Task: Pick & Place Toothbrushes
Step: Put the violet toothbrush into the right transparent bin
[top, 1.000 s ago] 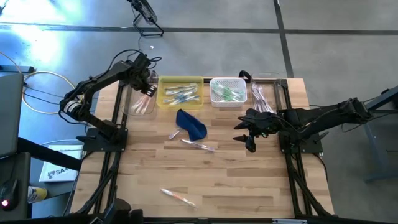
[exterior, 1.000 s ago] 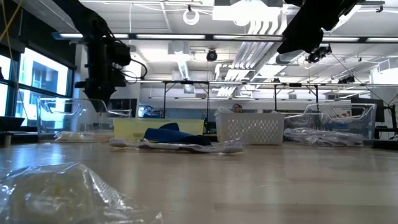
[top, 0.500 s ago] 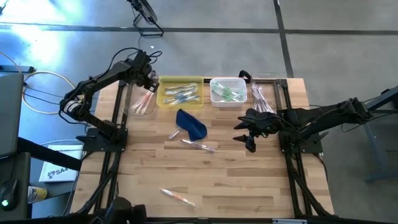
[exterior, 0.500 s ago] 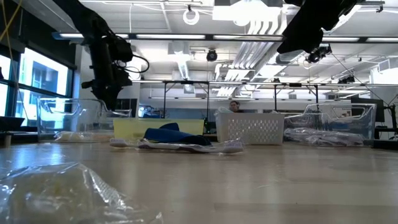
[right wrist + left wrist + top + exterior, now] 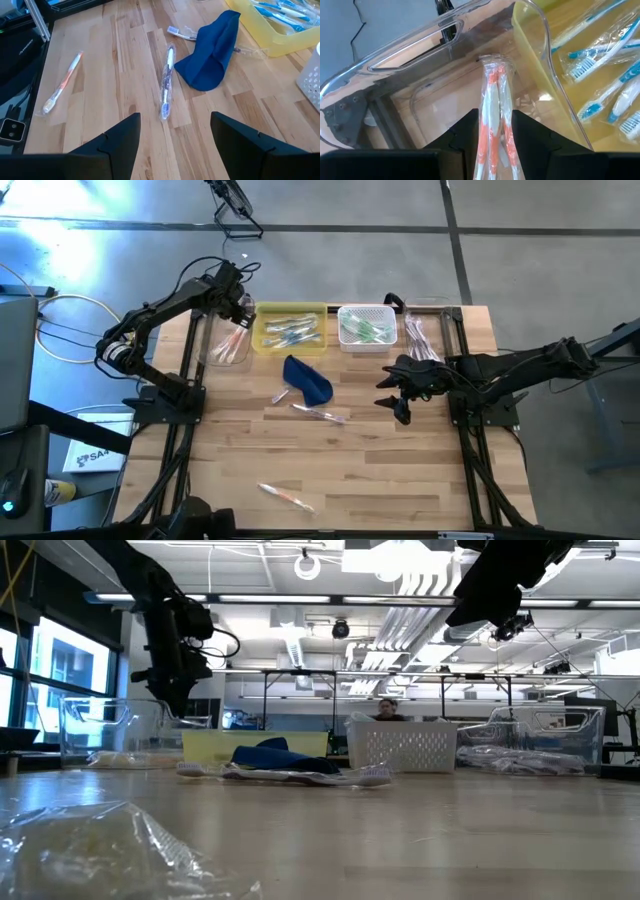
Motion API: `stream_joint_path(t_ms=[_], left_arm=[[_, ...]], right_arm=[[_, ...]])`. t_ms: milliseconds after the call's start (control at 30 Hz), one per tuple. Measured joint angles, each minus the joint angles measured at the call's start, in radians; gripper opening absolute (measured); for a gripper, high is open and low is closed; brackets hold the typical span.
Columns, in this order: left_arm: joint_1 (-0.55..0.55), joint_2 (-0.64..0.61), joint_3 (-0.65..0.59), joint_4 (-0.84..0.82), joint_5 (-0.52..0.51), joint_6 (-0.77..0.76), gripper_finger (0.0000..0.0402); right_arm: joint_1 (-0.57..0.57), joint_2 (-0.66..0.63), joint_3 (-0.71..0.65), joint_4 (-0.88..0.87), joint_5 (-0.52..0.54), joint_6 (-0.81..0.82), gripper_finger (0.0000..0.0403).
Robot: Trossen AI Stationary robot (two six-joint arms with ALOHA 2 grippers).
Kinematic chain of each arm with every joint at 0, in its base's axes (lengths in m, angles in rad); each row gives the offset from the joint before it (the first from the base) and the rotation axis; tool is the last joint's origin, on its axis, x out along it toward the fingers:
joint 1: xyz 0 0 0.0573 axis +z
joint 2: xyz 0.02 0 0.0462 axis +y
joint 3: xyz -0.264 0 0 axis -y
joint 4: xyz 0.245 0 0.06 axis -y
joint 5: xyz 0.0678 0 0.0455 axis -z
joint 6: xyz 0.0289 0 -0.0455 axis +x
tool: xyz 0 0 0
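Your left gripper [image 5: 492, 131] hangs over the clear plastic bin [image 5: 222, 340] at the table's far left corner, its fingers part open with nothing between them. From above, orange-accented brushes [image 5: 230, 345] lie on the bin's floor.

Your right gripper [image 5: 392, 391] hovers above the wooden table [image 5: 380, 470] near its right side, well apart from any brush, with its jaws spread wide and nothing between them (its wrist camera shows only boards and the end of a brush lying on them between the two dark fingers).

Beside the clear bin stands a yellow rectangular tray [image 5: 262, 340] holding blue-and-white wrapped toothbrushes [image 5: 292, 330]. Next along is a white perforated basket [image 5: 343, 312] with green-accented brushes [image 5: 364, 330], and at the far right corner a second clear bin [image 5: 432, 304] with pale pinkish brushes [image 5: 418, 340].

Three brushes are loose on the table. A blue-and-white wrapped toothbrush [image 5: 167, 81] lies near the middle, just in front of a crumpled dark blue cloth pouch [image 5: 309, 379]. A white toothbrush [image 5: 180, 32] pokes out from under that pouch, its head showing at the pouch's left edge. An orange-and-white wrapped toothbrush [image 5: 286, 496] lies alone towards the near edge, well apart from everything else.
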Motion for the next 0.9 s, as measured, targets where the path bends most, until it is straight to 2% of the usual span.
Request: stream_joint_path(t_ms=[433, 600, 900], left_arm=[[-0.022, 0.000, 0.000, -0.005, 0.014, -0.028, 0.0113], [-0.090, 0.000, 0.000, 0.019, -0.041, -0.005, 0.0113], [-0.286, 0.000, 0.001, 0.083, -0.046, 0.079, 0.0113]], right_arm=[[0.000, 0.000, 0.000, 0.000, 0.000, 0.000, 0.0234], [0.000, 0.000, 0.000, 0.000, 0.000, 0.000, 0.0234], [0.000, 0.000, 0.000, 0.000, 0.000, 0.000, 0.0234]])
